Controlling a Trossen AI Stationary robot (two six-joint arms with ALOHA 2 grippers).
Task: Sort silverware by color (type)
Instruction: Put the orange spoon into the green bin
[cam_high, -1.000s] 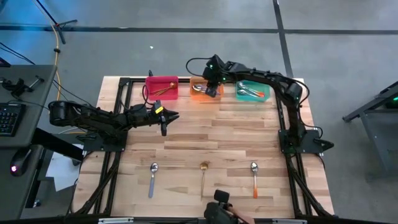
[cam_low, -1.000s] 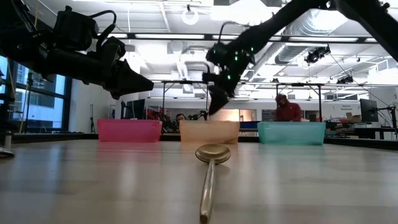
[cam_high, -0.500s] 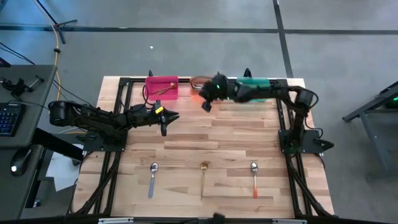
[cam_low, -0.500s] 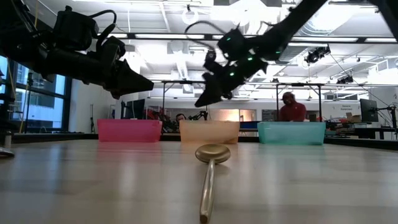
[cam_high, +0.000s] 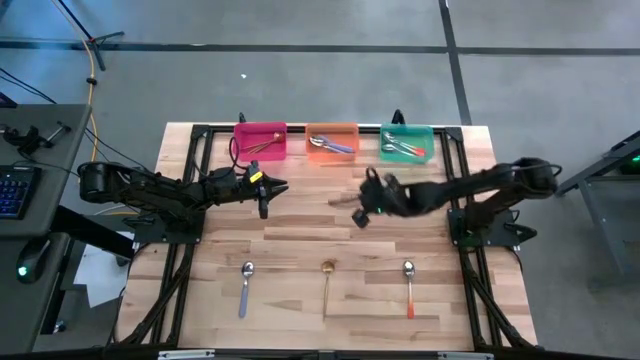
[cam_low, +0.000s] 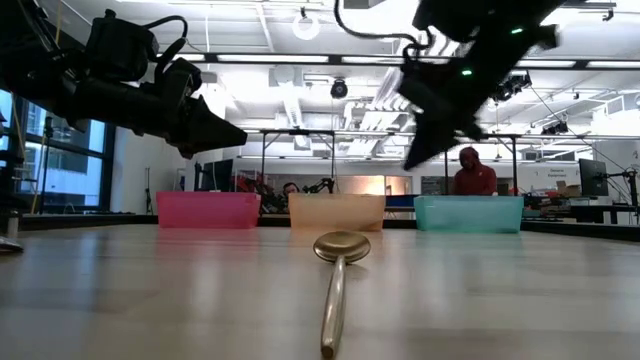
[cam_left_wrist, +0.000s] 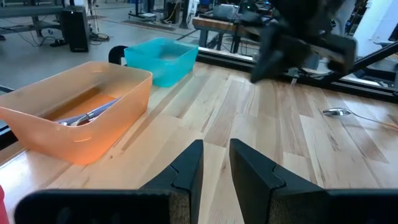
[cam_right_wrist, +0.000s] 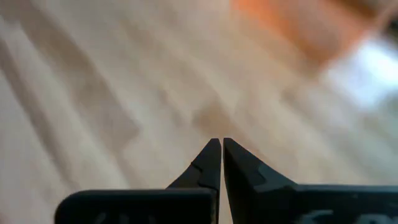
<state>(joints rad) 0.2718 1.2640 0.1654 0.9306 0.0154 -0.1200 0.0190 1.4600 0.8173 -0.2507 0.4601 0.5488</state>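
Three spoons lie flat near the table's front edge: one with a purple-blue handle (cam_high: 246, 287), a gold one (cam_high: 326, 280) and one with an orange handle (cam_high: 409, 289). At the far edge stand a pink bin (cam_high: 260, 140) with gold spoons, an orange bin (cam_high: 332, 142) with purple-blue-handled spoons, and a teal bin (cam_high: 407, 143) with orange-handled spoons. My right gripper (cam_high: 357, 218) hangs shut and empty over the table's middle, between bins and loose spoons. My left gripper (cam_high: 278, 186) waits left of centre, fingers a narrow gap apart (cam_left_wrist: 216, 163), holding nothing.
Black frame rails run along the table's left and right sides (cam_high: 455, 190). Bare wood lies between the bins and the three loose spoons. A person in red (cam_low: 470, 172) stands in the room beyond the table.
My right gripper has left the orange bin and swung toward the table's near edge and a little right, now over the table's middle. The left arm has kept still.
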